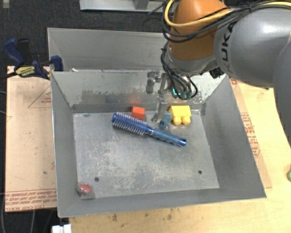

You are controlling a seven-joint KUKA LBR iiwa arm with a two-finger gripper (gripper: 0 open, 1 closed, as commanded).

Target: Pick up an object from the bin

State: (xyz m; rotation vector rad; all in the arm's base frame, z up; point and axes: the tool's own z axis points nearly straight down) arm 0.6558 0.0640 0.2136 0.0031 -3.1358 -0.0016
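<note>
While gripper [157, 111] hung w/ fingers apart & empty, blue hairbrush [148, 129] below looked light, stiff plastic; best hold prob. mid-handle.

One grey metal bin [63, 144] holding five loose things, one of each kind. One blue hairbrush [148, 129], lying across the middle of the floor. One small orange block [138, 112], at the far side, left of centre. One yellow block [180, 115], at the far side, right of the orange block. One small blue piece, between the hairbrush and the yellow block. One small pinkish-red piece [85, 189], in the near left corner.
</note>
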